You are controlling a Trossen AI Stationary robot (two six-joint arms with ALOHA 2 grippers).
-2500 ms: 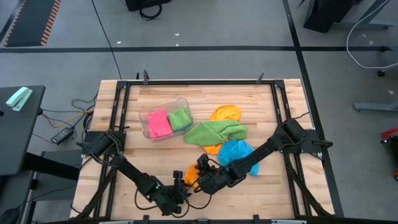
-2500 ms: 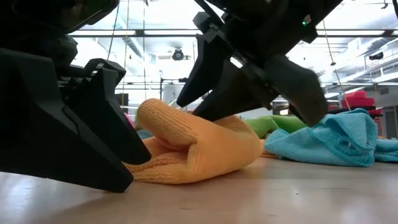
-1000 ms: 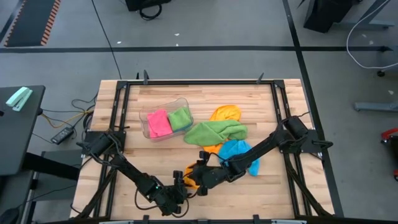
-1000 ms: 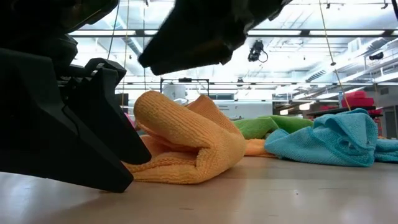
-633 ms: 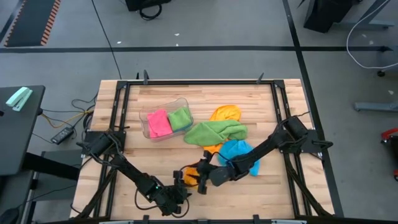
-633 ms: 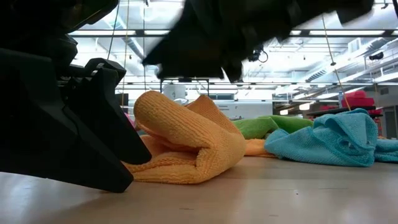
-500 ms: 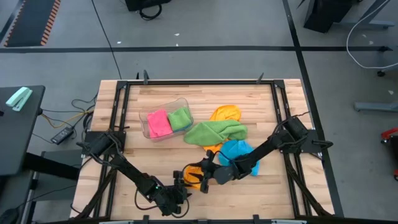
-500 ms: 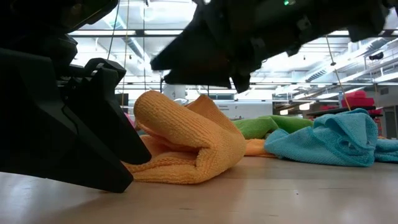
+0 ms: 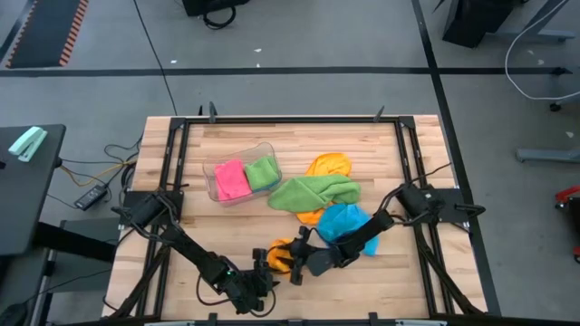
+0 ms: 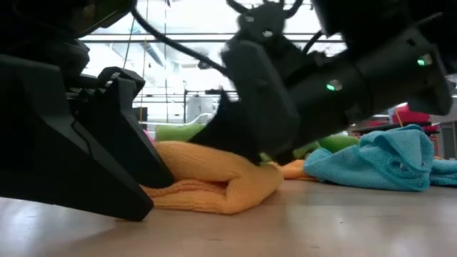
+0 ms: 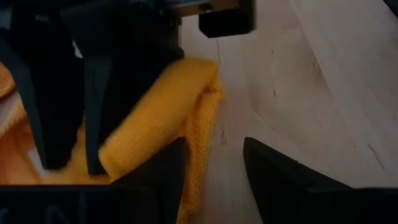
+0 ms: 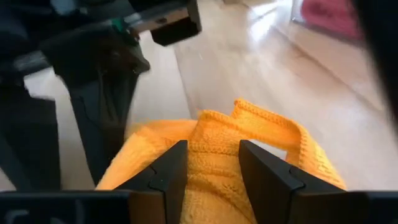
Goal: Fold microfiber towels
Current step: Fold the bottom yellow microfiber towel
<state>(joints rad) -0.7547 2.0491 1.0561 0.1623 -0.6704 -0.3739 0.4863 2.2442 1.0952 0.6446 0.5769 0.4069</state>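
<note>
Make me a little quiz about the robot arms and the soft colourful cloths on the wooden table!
1. True or false: the clear plastic tub holds a folded pink cloth and a folded green cloth.
2. Which gripper presses down on the soft orange microfiber towel at the table's front? A) left gripper B) right gripper C) neither
3. Fill in: the crumpled sky-blue cloth lies beside a long loose cloth coloured ____.

Key:
1. True.
2. B: the right gripper has its fingers straddling the towel's folded ridge, while the left gripper sits at the towel's edge.
3. Green.
</note>
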